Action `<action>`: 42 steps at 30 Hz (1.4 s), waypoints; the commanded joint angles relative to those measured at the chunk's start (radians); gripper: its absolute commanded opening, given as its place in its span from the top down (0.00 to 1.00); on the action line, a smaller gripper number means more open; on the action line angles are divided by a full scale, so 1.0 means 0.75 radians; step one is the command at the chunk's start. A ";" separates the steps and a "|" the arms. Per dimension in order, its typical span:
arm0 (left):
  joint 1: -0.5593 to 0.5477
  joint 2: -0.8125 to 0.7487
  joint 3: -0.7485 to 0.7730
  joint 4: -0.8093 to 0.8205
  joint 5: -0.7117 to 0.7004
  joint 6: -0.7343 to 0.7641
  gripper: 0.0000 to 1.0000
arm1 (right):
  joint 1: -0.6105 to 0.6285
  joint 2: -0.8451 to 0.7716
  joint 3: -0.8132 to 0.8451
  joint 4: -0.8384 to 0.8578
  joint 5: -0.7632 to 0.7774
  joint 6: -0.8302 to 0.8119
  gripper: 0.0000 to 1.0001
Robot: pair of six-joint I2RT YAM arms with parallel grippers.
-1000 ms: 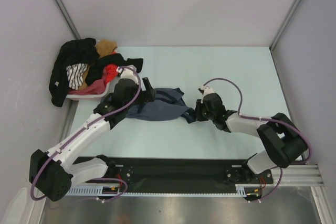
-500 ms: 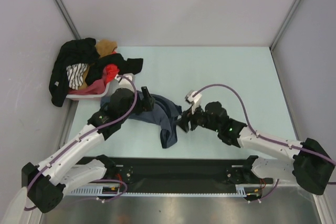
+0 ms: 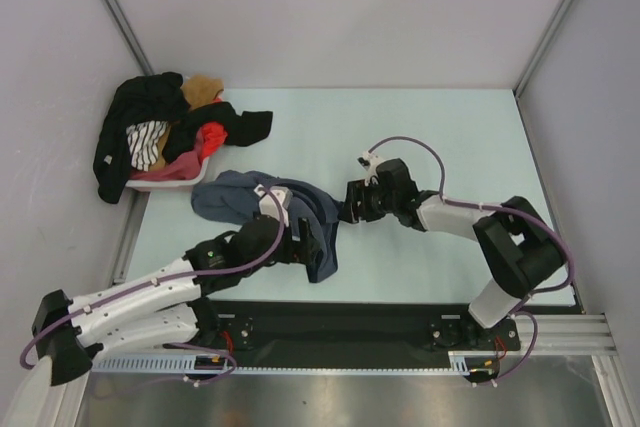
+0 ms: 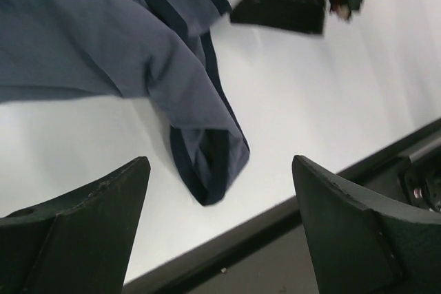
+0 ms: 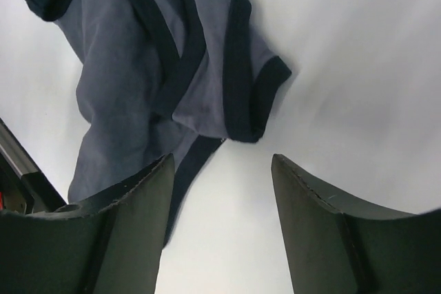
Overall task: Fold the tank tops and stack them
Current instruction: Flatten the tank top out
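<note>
Left end effector (image 4: pixel 219 166) and right end effector (image 5: pixel 222 160) gape empty near tank top (image 3: pixel 225 202).

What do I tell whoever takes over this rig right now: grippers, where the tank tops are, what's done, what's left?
Left gripper: open, empty, above the top's near end.
Right gripper: open, empty, at its right edge.
Blue-grey tank top: crumpled on the table, unfolded.
Maroon tank top: not clearly visible, perhaps in the basket pile.
Done: nothing folded or stacked.
Left: flatten and fold the blue-grey top, find and fold the maroon one, stack both.
</note>
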 commanded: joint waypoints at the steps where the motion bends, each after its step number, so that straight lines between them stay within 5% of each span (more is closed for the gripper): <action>1: -0.127 0.018 -0.034 0.008 -0.107 -0.145 0.10 | 0.005 0.058 0.100 -0.018 -0.038 0.055 0.38; 12: -0.262 0.239 -0.132 0.133 -0.062 -0.292 0.12 | 0.044 0.252 0.245 -0.102 0.076 0.045 0.48; 14: -0.280 0.276 -0.131 0.153 -0.062 -0.296 0.14 | 0.046 0.261 0.245 -0.097 0.068 0.039 0.63; 15: -0.292 0.292 -0.130 0.163 -0.058 -0.296 0.16 | 0.046 0.263 0.247 -0.097 0.068 0.037 0.84; 17: -0.303 0.345 -0.126 0.206 -0.037 -0.282 0.20 | 0.044 0.257 0.251 -0.110 0.078 0.033 1.00; 21: -0.311 0.441 -0.100 0.290 -0.025 -0.256 0.27 | 0.024 0.208 0.219 -0.102 0.094 0.035 1.00; 27: -0.309 0.621 -0.022 0.284 -0.127 -0.245 0.72 | -0.072 0.040 0.170 -0.153 0.088 0.028 1.00; 28: -0.311 0.634 -0.006 0.258 -0.141 -0.237 0.99 | -0.117 0.018 0.161 -0.161 0.080 0.034 1.00; 35: -0.297 0.317 0.241 -0.073 -0.266 -0.080 1.00 | -0.272 -0.103 0.343 -0.312 -0.022 0.049 1.00; 42: -0.280 -0.051 0.961 -0.460 -0.281 0.206 0.99 | -0.377 -0.438 0.848 -0.621 -0.069 0.022 1.00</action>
